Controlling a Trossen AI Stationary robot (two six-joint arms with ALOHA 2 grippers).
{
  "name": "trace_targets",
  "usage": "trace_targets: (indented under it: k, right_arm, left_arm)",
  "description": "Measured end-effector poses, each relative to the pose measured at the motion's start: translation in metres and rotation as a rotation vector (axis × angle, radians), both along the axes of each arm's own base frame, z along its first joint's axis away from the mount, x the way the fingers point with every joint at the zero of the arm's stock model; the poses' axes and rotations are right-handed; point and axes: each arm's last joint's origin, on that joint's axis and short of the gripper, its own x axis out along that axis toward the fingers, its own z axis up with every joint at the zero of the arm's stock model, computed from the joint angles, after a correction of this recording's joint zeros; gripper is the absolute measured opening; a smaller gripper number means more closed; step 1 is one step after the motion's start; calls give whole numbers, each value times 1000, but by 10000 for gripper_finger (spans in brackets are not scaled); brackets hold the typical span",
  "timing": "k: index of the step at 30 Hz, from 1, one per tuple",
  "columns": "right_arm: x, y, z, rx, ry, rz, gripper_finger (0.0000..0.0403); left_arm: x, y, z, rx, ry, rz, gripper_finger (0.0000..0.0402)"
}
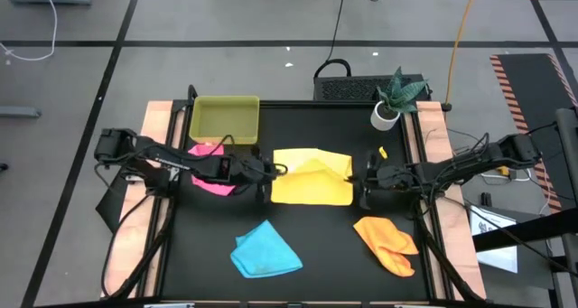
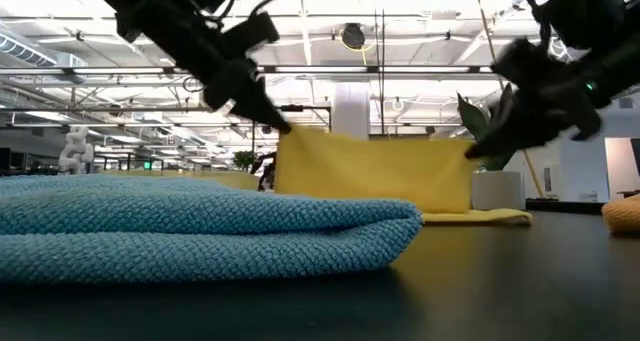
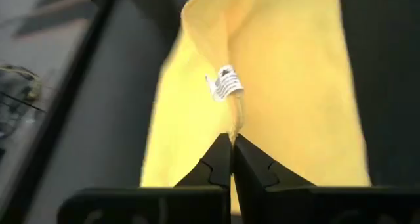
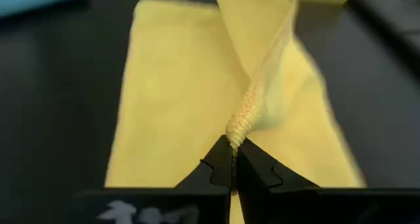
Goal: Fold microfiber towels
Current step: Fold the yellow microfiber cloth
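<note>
Black counter (image 1: pixel 208 263) filling frame centre. Yellow towel (image 1: pixel 312 183) lying mid-counter, its upper edge being lifted. Left end effector (image 1: pixel 269 171) pinching shut on its left corner; right end effector (image 1: pixel 361 174) clamping its right corner. Blue towel (image 1: pixel 264 250) sitting lower centre.

Looks like a big open robotics lab or industrial workspace, not anyone's home. The low view shows a high ceiling (image 2: pixel 400 21) with exposed trusses, pipes and long strip lights, plus a white column (image 2: pixel 351 109). From above you get grey floor (image 1: pixel 226 19) with dark tape lines, hazard striping (image 1: pixel 528 82) far right, and loose cables (image 1: pixel 339 19).
</note>
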Motion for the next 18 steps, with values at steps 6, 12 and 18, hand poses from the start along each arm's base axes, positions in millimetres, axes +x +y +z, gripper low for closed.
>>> trace_targets:
  k: [6,12,18]
  right_arm:
    - [-5,3,-7,3,27,35,0]
    - [5,-7,14,-328,3,-151,0]
    - [11,-28,43,-751,25,-389,0]
  left_arm:
    - [6,-10,-34,13,123,-15,13]
    - [6,4,-28,248,73,255,9]
    - [7,41,0,488,-34,534,5]
